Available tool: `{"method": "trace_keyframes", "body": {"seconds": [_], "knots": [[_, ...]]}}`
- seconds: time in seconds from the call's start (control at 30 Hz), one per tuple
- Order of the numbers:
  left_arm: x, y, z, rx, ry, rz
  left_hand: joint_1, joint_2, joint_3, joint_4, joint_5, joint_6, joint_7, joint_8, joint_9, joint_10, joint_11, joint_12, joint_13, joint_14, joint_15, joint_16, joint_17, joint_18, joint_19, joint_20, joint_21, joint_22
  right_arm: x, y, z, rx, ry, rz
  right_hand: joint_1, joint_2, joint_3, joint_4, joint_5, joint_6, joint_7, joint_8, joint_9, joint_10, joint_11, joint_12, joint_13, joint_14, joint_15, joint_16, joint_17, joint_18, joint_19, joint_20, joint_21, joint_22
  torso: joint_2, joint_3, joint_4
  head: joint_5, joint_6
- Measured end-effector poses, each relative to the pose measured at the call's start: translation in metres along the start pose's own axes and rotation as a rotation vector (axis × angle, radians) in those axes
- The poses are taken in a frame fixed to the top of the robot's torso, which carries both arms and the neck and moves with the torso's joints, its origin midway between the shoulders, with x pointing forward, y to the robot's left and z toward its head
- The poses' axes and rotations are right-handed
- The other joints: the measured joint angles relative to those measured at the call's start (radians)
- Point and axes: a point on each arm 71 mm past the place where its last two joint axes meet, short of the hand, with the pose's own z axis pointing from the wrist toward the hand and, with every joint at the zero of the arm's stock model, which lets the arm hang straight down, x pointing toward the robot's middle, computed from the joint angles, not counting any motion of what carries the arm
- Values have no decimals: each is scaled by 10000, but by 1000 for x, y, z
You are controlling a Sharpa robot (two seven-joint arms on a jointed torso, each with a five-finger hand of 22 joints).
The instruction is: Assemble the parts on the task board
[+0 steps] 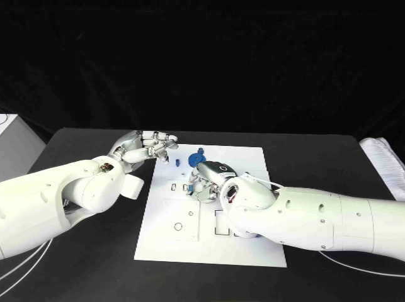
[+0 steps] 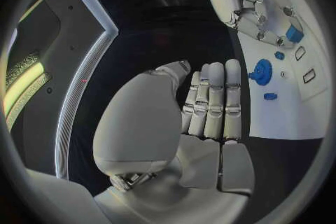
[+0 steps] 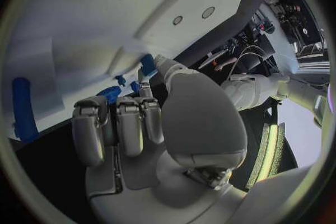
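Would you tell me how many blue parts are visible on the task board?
5: a round gear, two small pieces beside it, a block at the right hand, and a long bar. More may be hidden under that hand.

Smooth white arm shells, silver left hand [image 1: 148, 146], silver right hand [image 1: 211, 176], white cables

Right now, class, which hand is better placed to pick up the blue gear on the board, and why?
Probably the right hand: it sits over the board, just short of the gear. The left hand hovers at the board's edge, holding nothing.
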Motion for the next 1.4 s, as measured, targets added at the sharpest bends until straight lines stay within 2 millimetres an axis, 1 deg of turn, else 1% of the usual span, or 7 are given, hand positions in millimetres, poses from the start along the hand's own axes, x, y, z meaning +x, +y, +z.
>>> {"method": "trace_keyframes", "body": {"seconds": [0.13,0.3,0.5,0.6,0.73,1.2,1.4], "knots": [[0,0,0,-5,-2,1,0,0,0,0,0,0,0,0,0,0,0,0,0,0,0,0,0,1,0,0,0,0,1,0,0,-13,5,-14,-45,-164,3,-86,-23,-311,125,30,345,-10,92,-73,0,0,0,0,0,1,0,0,0,-1,-1,-2,0,14,-28],[0,0,0,-11,-3,2,0,0,0,0,0,0,0,0,0,0,0,0,-1,0,0,0,0,0,1,0,0,-1,1,-1,0,-8,0,-32,-93,-335,-4,-145,-58,-528,231,-144,268,6,168,-140,-1,3,78,0,0,0,-37,37,0,-1,-5,-9,0,23,-43],[0,0,0,-21,-5,3,0,0,0,0,0,0,0,0,-1,0,0,0,-1,0,0,0,0,0,1,0,0,-1,1,-2,0,7,14,-50,-99,-340,-4,-145,-116,-606,310,-183,206,-4,178,-198,-2,0,147,0,0,1,0,74,0,-2,-8,-9,-5,31,-59],[0,0,0,-25,-6,4,0,0,0,0,0,0,0,0,-2,0,0,0,-2,0,0,0,0,0,1,1,0,-2,1,-2,0,8,15,-55,-151,-393,-4,-145,-116,-724,353,-253,162,5,256,-343,-2,3,166,0,0,0,-28,119,0,-2,-11,-11,-6,31,-60],[0,0,0,-29,-7,4,0,0,0,0,0,0,0,0,-2,0,0,0,-2,0,0,-1,0,0,1,1,0,-2,1,-2,1,0,15,-51,-271,-513,-89,-136,-627,-971,458,-415,80,-13,347,-682,-3,0,256,0,0,1,0,219,0,-3,-13,-15,-6,20,-61],[-1,0,0,-42,-8,5,-40,-40,0,0,0,0,0,0,8,0,0,0,6,0,0,-1,1,0,2,1,0,-3,1,-3,1,-102,-29,-7,-388,-629,-978,149,-751,-1139,484,-473,-13,-85,418,-798,-4,0,325,0,0,1,0,290,0,-4,-12,-10,-12,10,-45],[-1,1,0,-58,-22,24,-40,-40,3,3,0,0,0,0,7,0,0,0,6,0,0,-1,0,0,2,1,-1,-2,-2,-4,-4,-196,-157,108,-388,-629,-1845,560,-791,-1307,543,-570,-75,-120,452,-860,-4,-15,341,0,0,0,-35,325,0,-5,-8,-9,-3,2,-44]]}}
